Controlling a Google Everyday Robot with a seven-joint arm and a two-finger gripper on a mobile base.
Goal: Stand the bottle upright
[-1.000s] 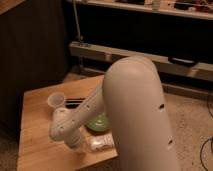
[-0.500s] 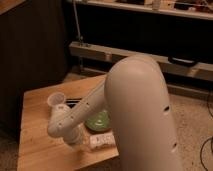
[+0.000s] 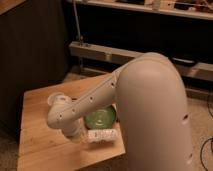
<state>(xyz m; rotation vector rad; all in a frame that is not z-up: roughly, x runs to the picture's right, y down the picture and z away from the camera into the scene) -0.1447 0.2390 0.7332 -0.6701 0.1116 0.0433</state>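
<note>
— On the left of the wooden surface (image 3: 35, 146), a translucent cup (image 3: 54, 99) is seen behind the arm (image 3: 92, 101).
— The gripper (image 3: 77, 134) is found low, just left of the bottle (image 3: 103, 135), which it holds sideways above the table, nearer than the green bowl (image 3: 100, 118).

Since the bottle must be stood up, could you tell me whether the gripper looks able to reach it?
Yes: the gripper sits low over the table at one end of the bottle, which it already holds, lifted off the table.
</note>
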